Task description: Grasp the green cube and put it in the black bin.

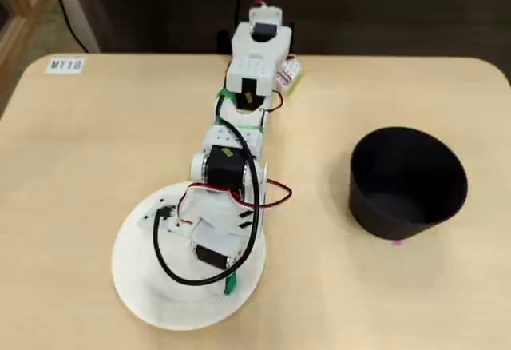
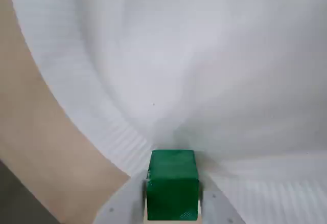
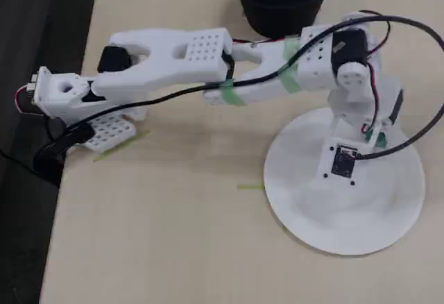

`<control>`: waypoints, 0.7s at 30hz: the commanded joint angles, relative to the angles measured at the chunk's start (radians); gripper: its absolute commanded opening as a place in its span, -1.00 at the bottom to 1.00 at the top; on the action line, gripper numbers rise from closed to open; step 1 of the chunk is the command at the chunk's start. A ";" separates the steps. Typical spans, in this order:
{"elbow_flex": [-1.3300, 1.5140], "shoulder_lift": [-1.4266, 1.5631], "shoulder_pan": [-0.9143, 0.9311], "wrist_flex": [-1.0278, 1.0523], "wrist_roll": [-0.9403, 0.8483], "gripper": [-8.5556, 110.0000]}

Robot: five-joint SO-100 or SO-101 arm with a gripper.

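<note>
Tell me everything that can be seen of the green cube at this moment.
The small solid bright-green cube shows clearly only in the wrist view, at the bottom centre, squarely upright between the gripper's two pale fingers, which press its left and right sides. Its faces look matte and faintly ridged. It sits over the flat white round plate; whether it rests on it or is lifted cannot be told.

White arm (image 3: 173, 57), black cables (image 1: 164, 258)
</note>
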 commanded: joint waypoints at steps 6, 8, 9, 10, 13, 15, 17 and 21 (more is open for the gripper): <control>-0.055 0.215 -0.006 0.172 0.005 -0.86; 0.058 0.391 -0.032 0.210 -0.046 -0.86; 0.189 0.509 -0.049 0.209 -0.063 -0.86; 0.296 0.617 -0.064 0.209 -0.075 -0.86; 0.439 0.838 -0.138 0.209 -0.135 -0.86; 0.462 0.948 -0.229 0.209 -0.221 -0.86; 0.535 1.055 -0.351 0.207 -0.298 -0.86; 0.664 1.149 -0.623 0.204 -0.397 -0.86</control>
